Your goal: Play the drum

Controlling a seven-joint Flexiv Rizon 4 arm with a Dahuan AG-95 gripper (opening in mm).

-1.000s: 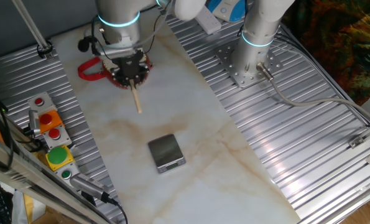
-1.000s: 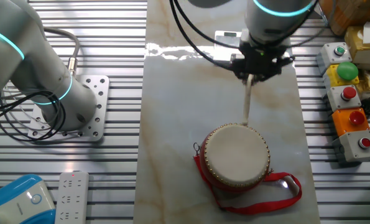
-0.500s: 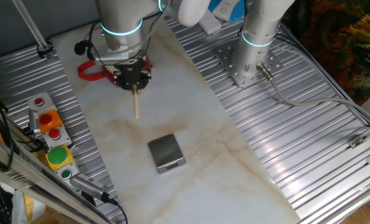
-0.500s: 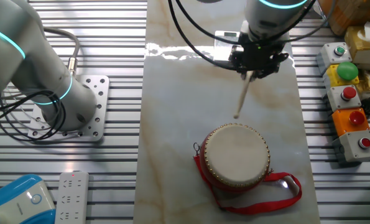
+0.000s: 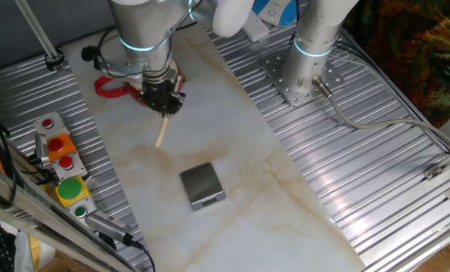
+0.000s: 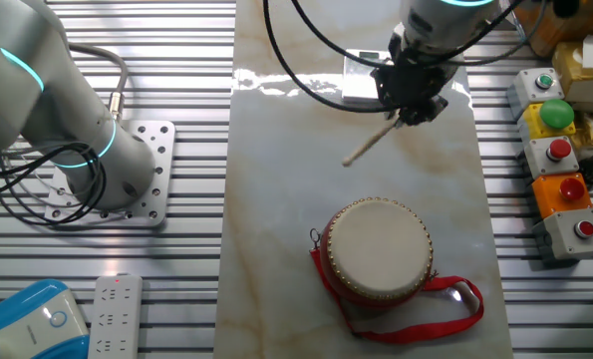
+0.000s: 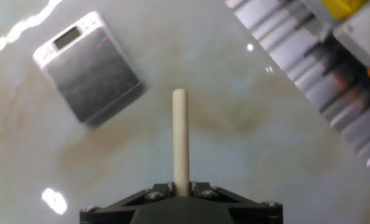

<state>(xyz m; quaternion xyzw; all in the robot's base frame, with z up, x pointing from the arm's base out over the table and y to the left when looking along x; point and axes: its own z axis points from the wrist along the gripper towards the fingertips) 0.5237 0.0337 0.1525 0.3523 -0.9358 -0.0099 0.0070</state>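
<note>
The drum (image 6: 379, 250) has red sides, a cream-white head and a red strap loop (image 6: 445, 304). In the one fixed view only its red edge (image 5: 110, 88) shows behind the arm. My gripper (image 6: 413, 104) is shut on a pale wooden drumstick (image 6: 371, 144). It is also seen in the one fixed view (image 5: 164, 102). The stick points away from the drum, its tip raised above the marble slab and well clear of the drumhead. In the hand view the gripper (image 7: 180, 186) clamps the stick (image 7: 180, 137), and the drum is out of view.
A grey metal scale (image 5: 202, 185) lies on the marble slab (image 5: 232, 143) and also shows in the hand view (image 7: 88, 68). A button box (image 6: 560, 150) stands beside the slab. A second arm's base (image 5: 304, 72) is bolted nearby. A power strip (image 6: 117, 314) lies at the corner.
The gripper has turned and moved the stick away from the drum. The tip swung off the drumhead's edge and now points out over the bare slab.
</note>
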